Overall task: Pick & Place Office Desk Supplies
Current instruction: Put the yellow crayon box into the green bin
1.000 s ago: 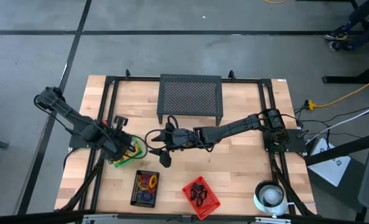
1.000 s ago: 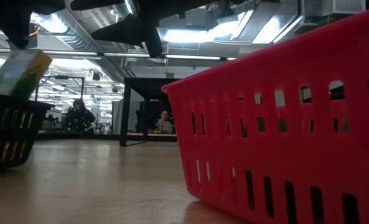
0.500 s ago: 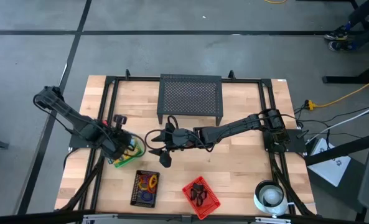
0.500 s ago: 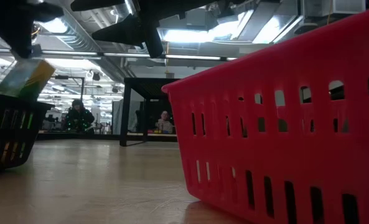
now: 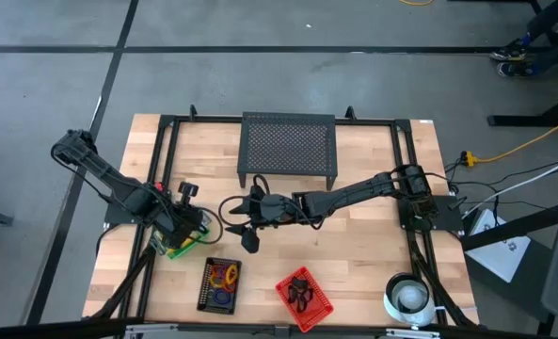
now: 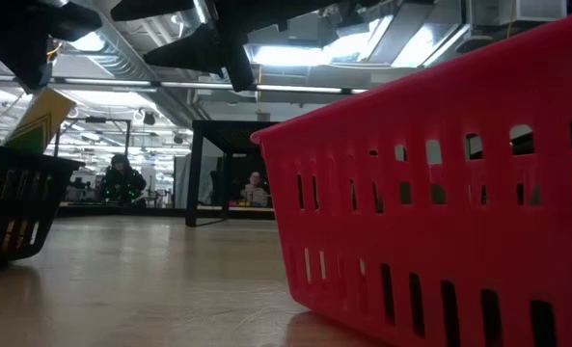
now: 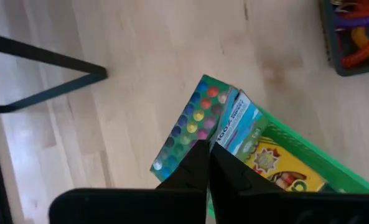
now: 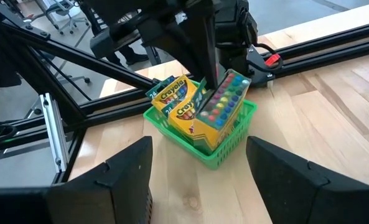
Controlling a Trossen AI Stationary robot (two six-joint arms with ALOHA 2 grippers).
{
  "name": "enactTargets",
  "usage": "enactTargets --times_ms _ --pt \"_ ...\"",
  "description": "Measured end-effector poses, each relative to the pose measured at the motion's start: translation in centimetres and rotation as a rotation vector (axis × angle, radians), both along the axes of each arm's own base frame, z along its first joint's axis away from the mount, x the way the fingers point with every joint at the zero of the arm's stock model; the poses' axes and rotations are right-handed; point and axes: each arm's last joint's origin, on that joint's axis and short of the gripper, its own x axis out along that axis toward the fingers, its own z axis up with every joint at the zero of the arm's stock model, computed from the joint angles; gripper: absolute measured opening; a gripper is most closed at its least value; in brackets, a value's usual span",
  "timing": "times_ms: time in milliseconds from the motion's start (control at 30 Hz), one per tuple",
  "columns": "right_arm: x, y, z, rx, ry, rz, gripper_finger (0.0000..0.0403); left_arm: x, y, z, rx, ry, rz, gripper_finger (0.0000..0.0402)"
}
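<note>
A green basket (image 8: 200, 152) near the table's left edge holds yellow-and-green crayon boxes (image 8: 172, 93). My left gripper (image 5: 178, 224) stands over it, shut on one more crayon box with coloured dots (image 8: 224, 102). My right gripper (image 5: 239, 226) hovers open at mid table, just right of the green basket (image 5: 175, 245), and touches nothing. Orange, purple and yellow rings (image 5: 224, 276) lie in a black basket (image 5: 206, 292). Black clips (image 5: 300, 290) lie in a red basket (image 5: 318, 309). In the low view the held box (image 6: 40, 120) shows above the black basket (image 6: 15, 202). My left gripper pinches the dotted crayon box between its two fingers (image 8: 204, 53) at the box's upper end (image 8: 220, 82). The fingers come from above, pointing down. The box stands tilted, with its lower end inside the green basket among the other boxes (image 7: 265, 158).
The black mesh stand (image 5: 288, 149) stands at the table's far middle. A white round roll (image 5: 410, 297) sits off the near right corner. The red basket (image 6: 440, 193) fills the low view's right. People sit in the room beyond the table (image 6: 122, 178).
My left gripper has moved down and slightly toward the table's near right, staying shut on the crayon box. The box has turned about and sunk lower into the green basket, showing a narrower face in the low view. My right arm has kept still.
</note>
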Motion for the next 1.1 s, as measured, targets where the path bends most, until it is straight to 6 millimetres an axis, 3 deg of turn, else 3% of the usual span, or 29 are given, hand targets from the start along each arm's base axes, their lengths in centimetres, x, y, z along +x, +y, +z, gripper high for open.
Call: enactTargets --times_ms 400,1100 --pt "-0.1 0.0 -0.2 -0.007 0.016 0.001 0.0260 -1.4 -1.3 -2.6 -0.064 0.056 0.067 0.0002" --pt "0.0 -0.2 -0.2 -0.009 0.016 -0.003 0.0260 -4.3 -3.9 -2.6 -0.135 0.038 0.125 0.0002"
